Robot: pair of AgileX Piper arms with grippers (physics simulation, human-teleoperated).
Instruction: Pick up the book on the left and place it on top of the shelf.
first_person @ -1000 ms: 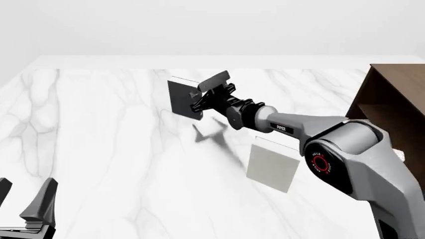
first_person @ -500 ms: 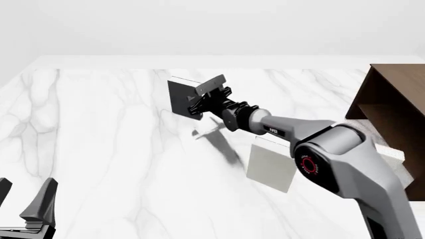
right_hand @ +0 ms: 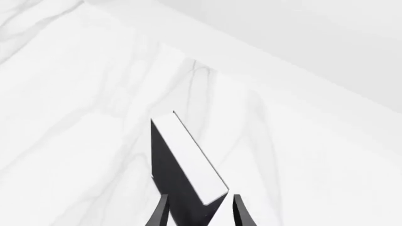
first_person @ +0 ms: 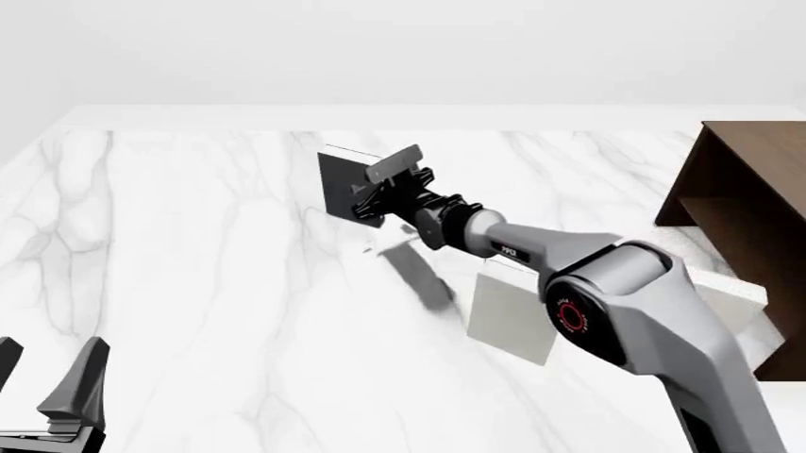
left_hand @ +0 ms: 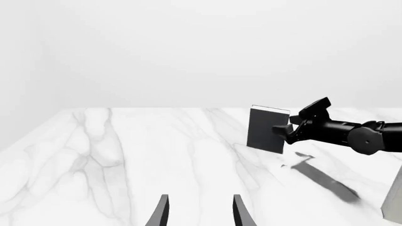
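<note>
The book [first_person: 340,184] stands upright on the bench [first_person: 189,283], toward the far middle, well apart from the shelf [first_person: 743,208] at the right edge. The right tool [first_person: 384,184] reaches it from the right side, with its fingers on either side of the book's right upright edge, about halfway up. In the right wrist view the white page edge [right_hand: 191,157] runs down between the two fingertips [right_hand: 160,212], which sit just beside the cover and pages. Whether they press yet I cannot tell; the gap looks barely wider than the book.

The book is slim and stiff, probably light, with a smooth dark cover that may slip under narrow pads. Held by one side edge, it will likely want to swing about the pinch once lifted. A hold on the top edge, nearer the middle, would steady it, with the pads flat on the two covers. Standing on a thin edge, it can tip over at a sideways nudge, so the closing should be even from both sides.

A pale book [first_person: 511,311] stands nearer on the bench, under the right arm, and the lift path to the shelf passes over it.

The left tool [first_person: 57,396] rests open at the near left corner, holding nothing.
</note>
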